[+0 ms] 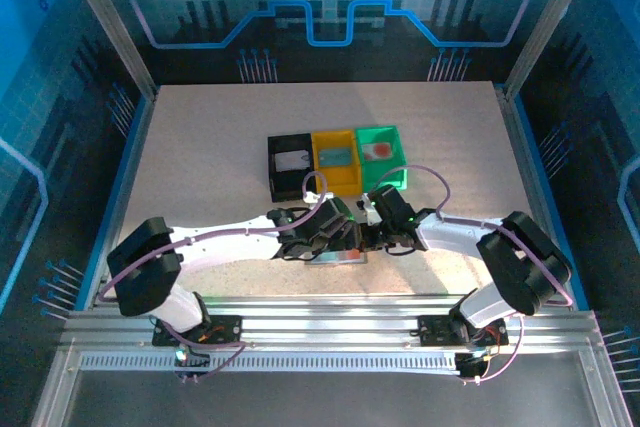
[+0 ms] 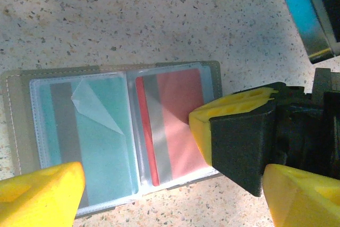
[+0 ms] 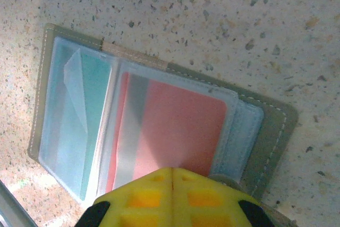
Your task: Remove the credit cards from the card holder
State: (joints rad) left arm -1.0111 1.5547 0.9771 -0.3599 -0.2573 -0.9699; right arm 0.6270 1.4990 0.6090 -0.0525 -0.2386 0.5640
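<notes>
Near the middle of the speckled table's (image 1: 200,167) near edge, the left gripper (image 1: 325,237) hangs over the open card holder (image 2: 129,131) with its yellow fingers (image 2: 42,195) spread wide and nothing between them. The grey holder lies flat. Its left clear pocket holds a teal credit card (image 2: 101,147) and its right pocket a red one with a grey stripe (image 2: 178,120). From the right, the right gripper (image 3: 172,195) has its fingers pressed tight together with nothing between them, its tip over the outer edge of the red card's pocket; whether it touches cannot be told. Farther back, toward the table's centre, three bins stand in a row: a black bin (image 1: 273,175) with a whitish card (image 1: 292,160), a yellow bin (image 1: 319,169) with a bluish card (image 1: 337,156), and a green bin (image 1: 400,175) with a pale card bearing a red mark (image 1: 379,150).
</notes>
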